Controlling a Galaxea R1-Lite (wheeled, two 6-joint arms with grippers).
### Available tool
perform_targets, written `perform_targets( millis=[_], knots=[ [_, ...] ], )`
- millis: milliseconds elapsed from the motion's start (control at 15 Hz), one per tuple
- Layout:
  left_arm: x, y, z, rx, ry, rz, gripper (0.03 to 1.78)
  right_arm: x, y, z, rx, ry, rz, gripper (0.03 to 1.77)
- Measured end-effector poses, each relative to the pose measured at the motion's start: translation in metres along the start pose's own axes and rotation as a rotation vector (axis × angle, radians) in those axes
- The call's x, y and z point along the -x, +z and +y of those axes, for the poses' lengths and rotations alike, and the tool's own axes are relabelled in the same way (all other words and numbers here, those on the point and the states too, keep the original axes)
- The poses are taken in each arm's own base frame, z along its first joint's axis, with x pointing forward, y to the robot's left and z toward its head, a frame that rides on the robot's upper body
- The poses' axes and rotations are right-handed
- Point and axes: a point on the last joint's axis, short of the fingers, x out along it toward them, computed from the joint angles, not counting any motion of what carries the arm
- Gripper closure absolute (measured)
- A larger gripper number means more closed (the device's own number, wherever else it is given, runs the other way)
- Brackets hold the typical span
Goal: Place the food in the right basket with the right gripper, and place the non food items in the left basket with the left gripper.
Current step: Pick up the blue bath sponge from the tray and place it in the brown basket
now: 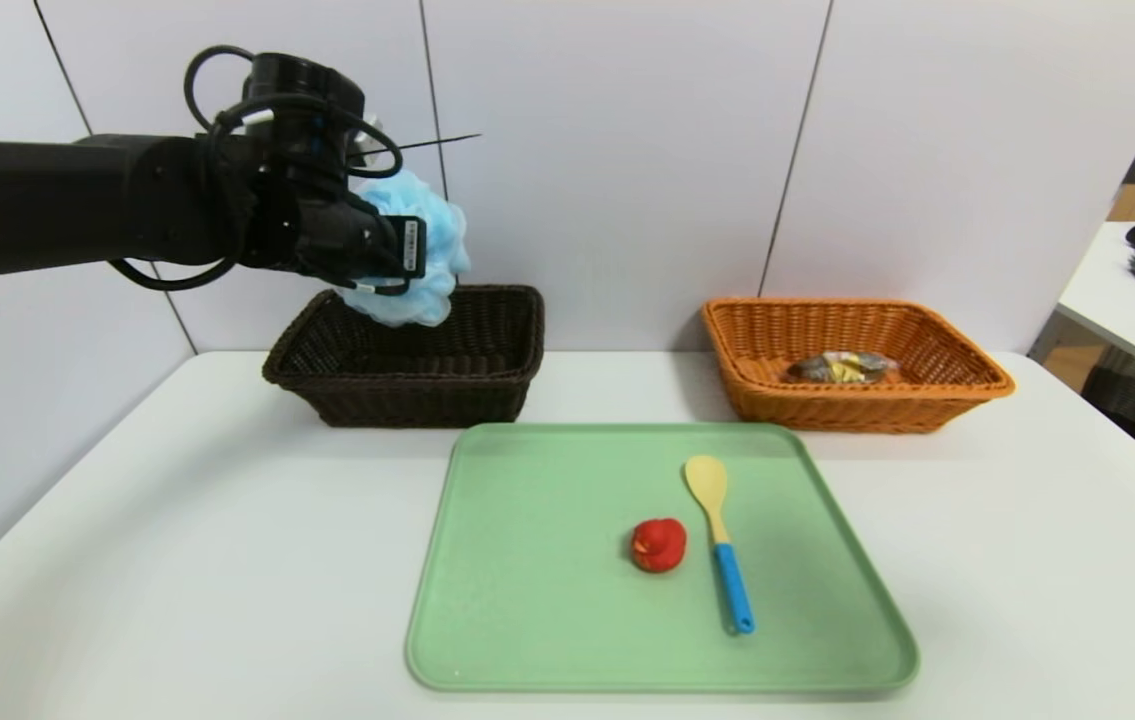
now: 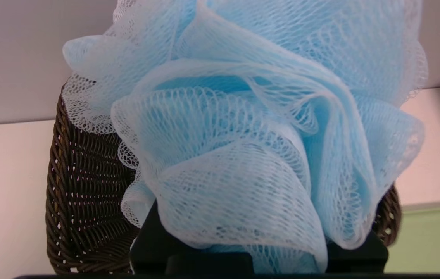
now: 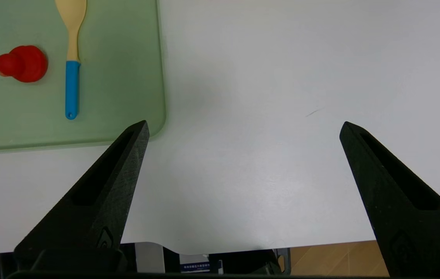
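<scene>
Nearest the head camera: one white table (image 1: 147, 560), carrying everything. On it, one green tray (image 1: 547, 600), front centre. Two baskets behind the tray: dark brown basket (image 1: 407, 385) on the left, orange basket (image 1: 857, 400) on the right, well apart. Orange one holds one wrapped food item (image 1: 842, 367). One blue mesh bath pouf (image 1: 422, 255) clamped in the left gripper (image 1: 397, 262), hanging above the dark basket's near-left part, not touching it as far as I can tell. Tray holds two items: one wooden spoon with blue handle (image 1: 720, 540) and one red rubber duck (image 1: 658, 545) just beside it, apart. Right gripper (image 3: 243, 128) hovers over bare table right of the tray, fingers spread wide, holding nothing.
</scene>
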Motion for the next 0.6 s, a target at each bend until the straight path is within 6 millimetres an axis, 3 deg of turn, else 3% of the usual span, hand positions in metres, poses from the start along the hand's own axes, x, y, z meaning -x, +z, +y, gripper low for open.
perform_targets(
  millis=[333, 600],
  knots=[
    [-0.037, -0.017, 0.011, 0.035, 0.045, 0.065, 1.13, 0.001, -0.002, -0.001, 0.001, 0.003, 0.001, 0.10],
    [-0.044, -0.022, 0.012, 0.058, 0.050, 0.079, 0.72, -0.001, -0.004, -0.001, 0.003, -0.002, 0.009, 0.10]
  ],
)
